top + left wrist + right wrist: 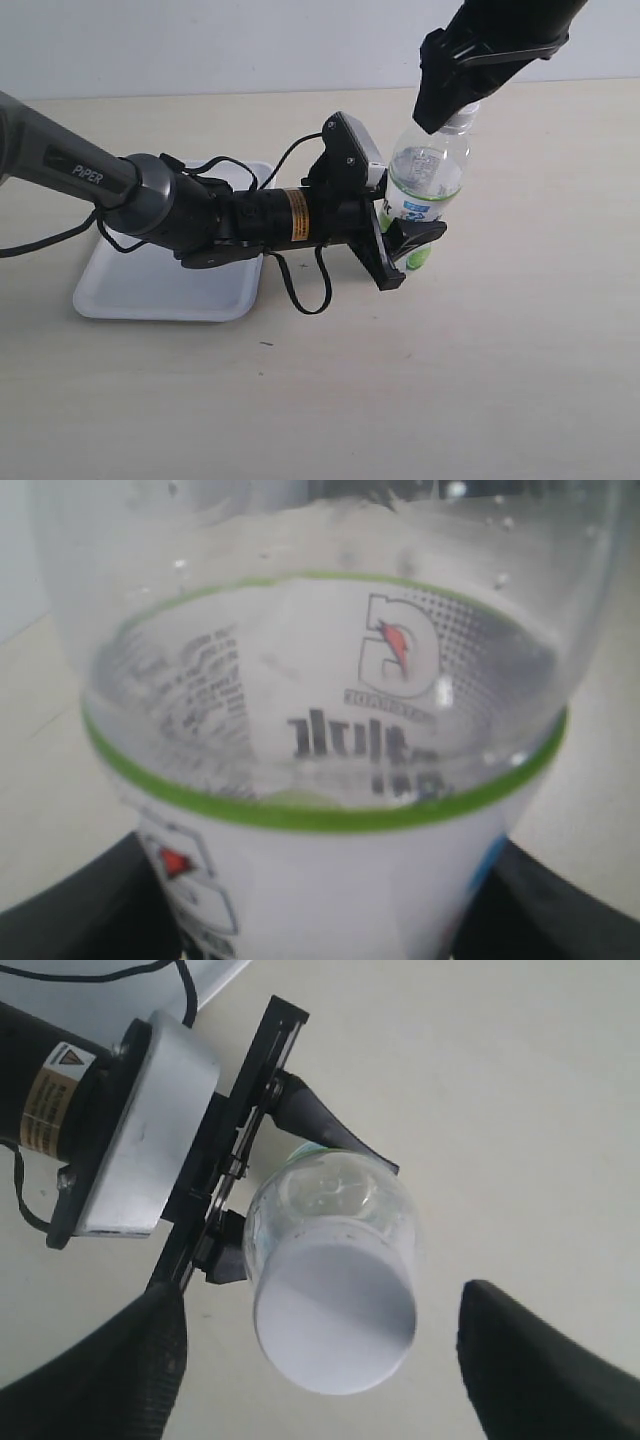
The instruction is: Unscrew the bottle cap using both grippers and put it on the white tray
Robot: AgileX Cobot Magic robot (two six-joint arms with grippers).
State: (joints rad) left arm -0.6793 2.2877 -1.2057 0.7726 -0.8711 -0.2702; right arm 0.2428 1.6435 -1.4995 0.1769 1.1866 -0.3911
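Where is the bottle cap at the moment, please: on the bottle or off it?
On: the right wrist view shows the bottle cap seated atop the bottle.

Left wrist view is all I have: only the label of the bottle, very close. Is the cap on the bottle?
Observer: Yes. The bottle cap sits on the neck of the bottle; the right wrist view shows its flat top.
Operator: Does the right gripper hold it?
Observer: No. The right gripper is placed around the cap, but its jaws stand open, with a gap on each side.
Operator: Where is the tray?
Observer: The white tray lies flat on the left of the exterior view, partly covered by the left arm.
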